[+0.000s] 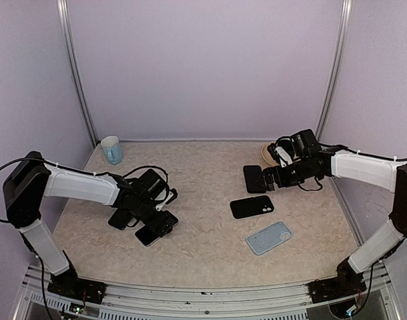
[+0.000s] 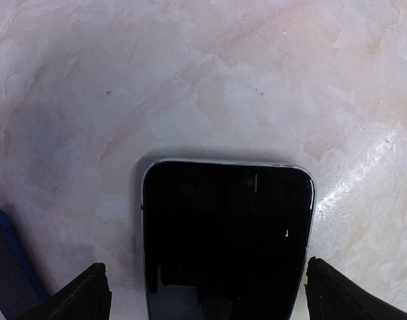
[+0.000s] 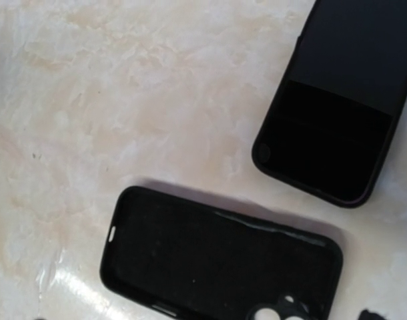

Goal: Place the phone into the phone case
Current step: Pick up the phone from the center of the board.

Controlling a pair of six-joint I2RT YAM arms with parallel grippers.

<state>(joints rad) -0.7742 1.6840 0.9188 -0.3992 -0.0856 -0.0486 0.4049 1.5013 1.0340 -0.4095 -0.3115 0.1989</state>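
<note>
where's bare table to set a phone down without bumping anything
Widest bare patch: the back middle of the marbled table, between the light blue mug and the black slab by the right gripper. A smaller one lies front centre, between the silver-edged black phone and the pale blue phone case. Crowded: the right side, around the empty black phone case.

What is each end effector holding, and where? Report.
Nothing. The left end effector, open, straddles the phone; the right end effector, open, hovers over a black case.
</note>
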